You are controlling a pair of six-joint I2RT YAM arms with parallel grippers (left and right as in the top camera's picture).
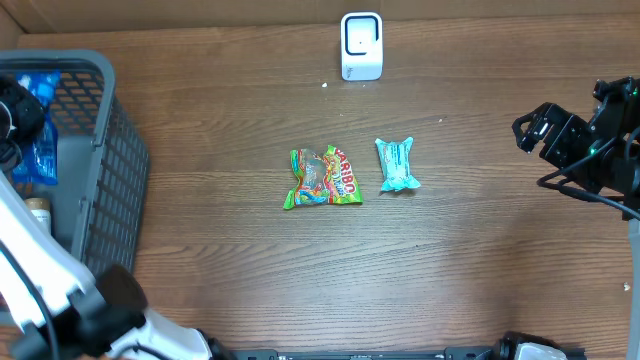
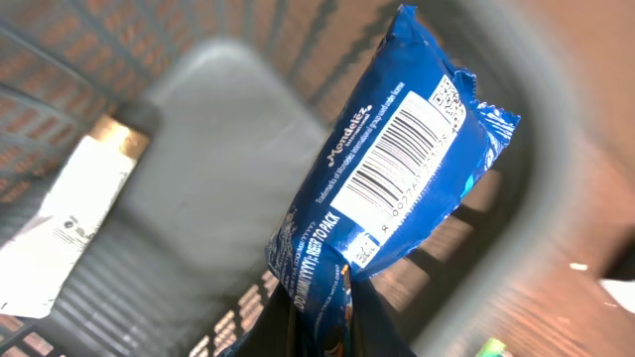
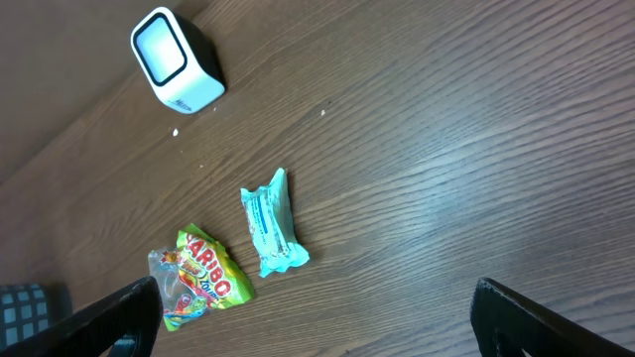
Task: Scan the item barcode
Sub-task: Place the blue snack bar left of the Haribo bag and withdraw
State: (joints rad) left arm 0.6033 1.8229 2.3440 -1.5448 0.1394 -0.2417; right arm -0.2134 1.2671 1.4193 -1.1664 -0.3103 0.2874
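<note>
jutting from clamped left claw (image 2: pixel 332 319): blue packet (image 2: pixel 397 169)

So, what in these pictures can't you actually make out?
The blue packet: barcode digits blurred in the left wrist view; overhead, the left arm partly covers it.
The left gripper: only a dark sliver at the bottom edge of its own view.
The basket: other contents largely hidden overhead by the arm.
The teal packet: print too small to read, overhead and right wrist.
</note>
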